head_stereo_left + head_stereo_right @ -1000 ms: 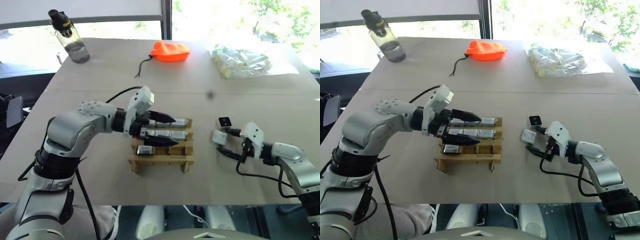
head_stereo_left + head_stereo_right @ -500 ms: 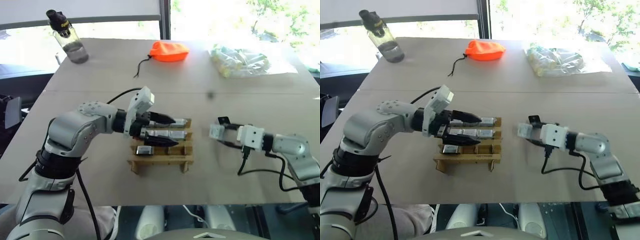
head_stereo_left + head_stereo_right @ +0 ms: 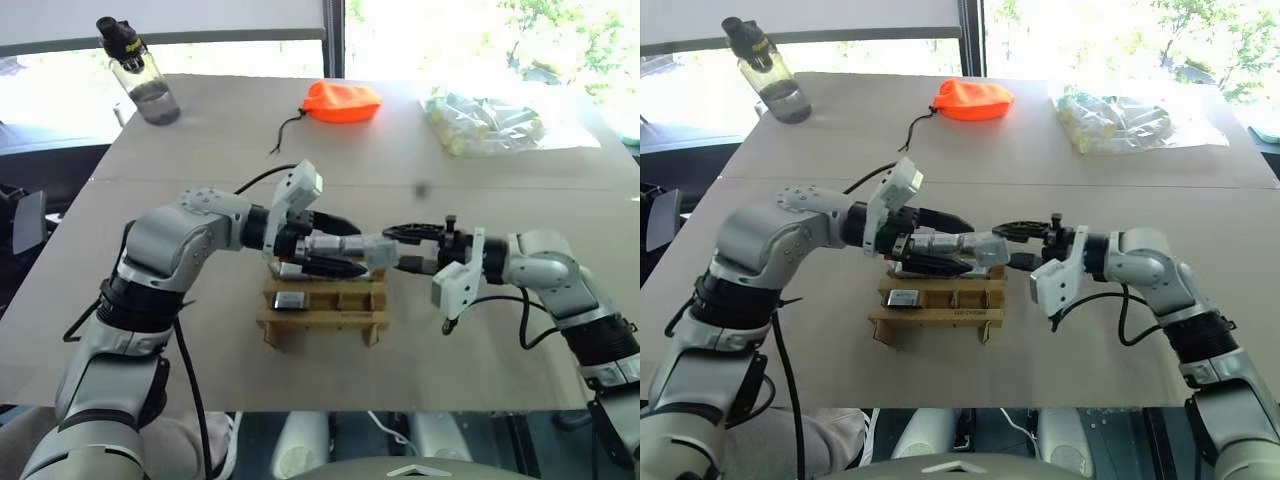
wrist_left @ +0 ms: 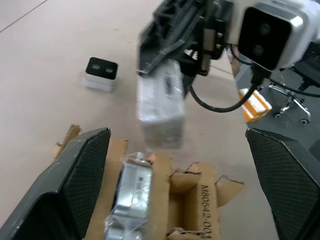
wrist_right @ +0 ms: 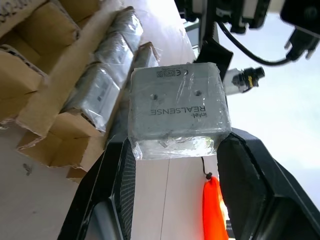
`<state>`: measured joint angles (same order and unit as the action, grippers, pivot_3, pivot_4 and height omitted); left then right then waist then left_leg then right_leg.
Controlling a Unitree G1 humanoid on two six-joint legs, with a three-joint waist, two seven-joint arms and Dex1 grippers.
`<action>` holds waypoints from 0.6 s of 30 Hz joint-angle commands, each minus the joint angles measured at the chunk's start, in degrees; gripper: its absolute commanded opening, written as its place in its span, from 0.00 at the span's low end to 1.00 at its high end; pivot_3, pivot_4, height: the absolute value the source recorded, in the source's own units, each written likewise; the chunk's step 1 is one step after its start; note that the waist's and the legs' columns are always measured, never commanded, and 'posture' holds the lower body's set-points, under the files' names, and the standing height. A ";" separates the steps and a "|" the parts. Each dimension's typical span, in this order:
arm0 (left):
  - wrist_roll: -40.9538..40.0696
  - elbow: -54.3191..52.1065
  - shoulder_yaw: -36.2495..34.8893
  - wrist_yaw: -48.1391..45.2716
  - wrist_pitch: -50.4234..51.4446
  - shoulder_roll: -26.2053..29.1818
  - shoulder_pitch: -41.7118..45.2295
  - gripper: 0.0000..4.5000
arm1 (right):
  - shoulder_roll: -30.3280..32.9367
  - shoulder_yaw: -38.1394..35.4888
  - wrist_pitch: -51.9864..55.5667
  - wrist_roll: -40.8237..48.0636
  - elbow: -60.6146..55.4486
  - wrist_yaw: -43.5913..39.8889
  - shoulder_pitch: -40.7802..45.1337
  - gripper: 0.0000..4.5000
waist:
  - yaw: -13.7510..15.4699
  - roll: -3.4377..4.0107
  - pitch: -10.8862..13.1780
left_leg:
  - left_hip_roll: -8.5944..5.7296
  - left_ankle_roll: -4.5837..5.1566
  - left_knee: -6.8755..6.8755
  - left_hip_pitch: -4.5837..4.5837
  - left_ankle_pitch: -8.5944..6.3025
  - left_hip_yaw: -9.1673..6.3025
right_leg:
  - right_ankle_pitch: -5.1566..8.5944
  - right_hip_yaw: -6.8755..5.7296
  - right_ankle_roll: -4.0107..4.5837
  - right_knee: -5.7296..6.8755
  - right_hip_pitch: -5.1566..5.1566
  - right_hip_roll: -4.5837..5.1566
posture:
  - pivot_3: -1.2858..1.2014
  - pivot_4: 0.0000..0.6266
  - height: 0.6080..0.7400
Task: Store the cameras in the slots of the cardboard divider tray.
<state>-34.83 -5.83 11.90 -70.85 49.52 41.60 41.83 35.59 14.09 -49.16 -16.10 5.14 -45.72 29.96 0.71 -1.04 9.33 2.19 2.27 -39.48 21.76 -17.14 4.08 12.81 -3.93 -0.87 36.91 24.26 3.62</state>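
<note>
The tan cardboard divider tray (image 3: 322, 318) sits mid-table. Wrapped cameras (image 5: 102, 85) fill its back rows, and one more (image 3: 292, 299) lies in the front left slot. My right gripper (image 3: 392, 248) is shut on a plastic-wrapped grey camera (image 5: 177, 107), holding it just above the tray's right back corner. My left gripper (image 3: 350, 245) hovers open over the back rows, and the held camera (image 4: 160, 105) is near its fingertips (image 4: 80, 185). Another camera (image 4: 101, 74), black lens face up, rests on the table beyond the tray.
At the far side of the table stand a water bottle (image 3: 140, 85), an orange drawstring pouch (image 3: 340, 102) and a clear bag of pale tubes (image 3: 485, 122). The table's front edge (image 3: 320, 410) runs just below the tray.
My right gripper shut on a camera, lifted it off the table and carried it left to the tray, rolling its wrist. The left gripper stayed open over the tray.
</note>
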 commanded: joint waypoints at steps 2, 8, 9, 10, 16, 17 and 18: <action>0.39 -0.53 -0.28 -1.21 -1.13 -0.42 1.77 1.00 | 0.82 0.96 -5.27 -3.05 0.23 3.02 1.81 0.39 | -0.01 0.00 0.00 | 0.00 0.00 0.00 -0.01 0.00 -0.01 | 0.00 0.01 0.00 0.02 0.00 0.00 | 0.52 0.24 0.89; 1.43 -0.49 -0.18 -1.39 -1.36 -0.80 1.62 1.00 | 0.28 1.43 -4.22 -5.21 1.00 5.12 3.58 0.39 | -0.06 0.00 0.00 | 0.01 -0.01 -0.04 -0.03 0.01 0.01 | 0.00 0.01 0.00 0.06 0.00 0.00 | 0.52 0.24 0.89; 1.65 -0.46 -0.14 -1.26 -1.39 -0.88 1.61 1.00 | 0.08 1.41 -3.07 -5.18 0.96 5.26 3.61 0.39 | -0.06 0.00 0.00 | 0.01 -0.01 -0.04 -0.03 0.01 0.01 | 0.00 0.01 0.00 0.06 0.00 0.00 | 0.52 0.24 0.89; 1.92 -0.44 -0.07 -1.07 -1.40 -1.01 1.62 1.00 | -0.10 1.36 -2.35 -5.88 0.84 5.64 3.86 0.39 | -0.06 0.00 0.00 | 0.02 -0.01 -0.04 -0.02 0.01 0.00 | 0.00 0.01 0.01 0.06 0.00 -0.01 | 0.52 0.24 0.89; 2.85 -0.34 -0.08 -0.51 -1.37 -1.83 1.57 1.00 | -0.95 2.01 -0.03 -7.76 0.80 6.90 5.15 0.39 | -0.05 0.00 0.00 | 0.01 -0.02 -0.04 -0.01 0.01 0.00 | 0.00 0.01 0.01 0.06 0.00 0.00 | 0.52 0.24 0.89; 2.97 -0.27 -0.17 -0.57 -1.36 -1.90 1.56 1.00 | -0.94 2.17 0.20 -7.77 0.79 7.02 5.20 0.39 | -0.05 0.00 0.00 | 0.01 -0.01 -0.04 -0.01 0.01 0.00 | 0.00 0.01 0.01 0.06 0.00 0.00 | 0.52 0.24 0.89; 3.08 -0.22 -0.25 -0.68 -1.35 -1.94 1.56 0.95 | -0.88 2.33 0.42 -7.79 0.77 7.15 5.24 0.39 | -0.04 0.00 0.00 | 0.01 -0.02 -0.04 -0.01 0.01 -0.01 | 0.00 0.01 0.01 0.06 0.00 0.00 | 0.52 0.24 0.89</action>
<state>-31.63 -5.55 11.92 -71.24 49.14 39.66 42.59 34.53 17.08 -49.00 -24.39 7.09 -39.68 34.21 0.67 -1.04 9.33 2.20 2.26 -39.52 21.75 -17.13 4.06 12.81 -3.92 -0.86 36.97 24.26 3.62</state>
